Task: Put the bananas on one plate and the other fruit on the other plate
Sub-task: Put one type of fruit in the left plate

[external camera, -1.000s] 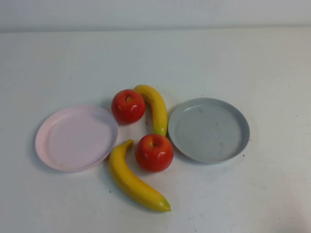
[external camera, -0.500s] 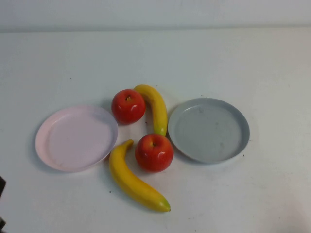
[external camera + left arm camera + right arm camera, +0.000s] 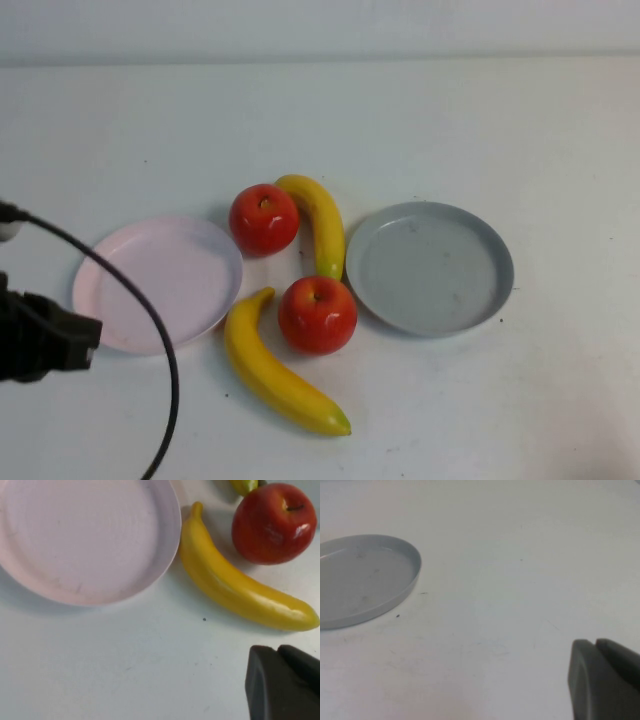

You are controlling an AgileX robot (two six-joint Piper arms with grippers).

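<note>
Nearby, left pincer [image 3: 280,680] hangs closed beside the pink plate [image 3: 150,285]; right pincer [image 3: 602,677], closed, near the grey plate [image 3: 365,580]

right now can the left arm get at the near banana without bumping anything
Probably yes. The left tool, shut, hangs over bare table just beside the pink plate. The pink plate and the near apple flank the banana closely, so it should come down on its free outer half.
</note>
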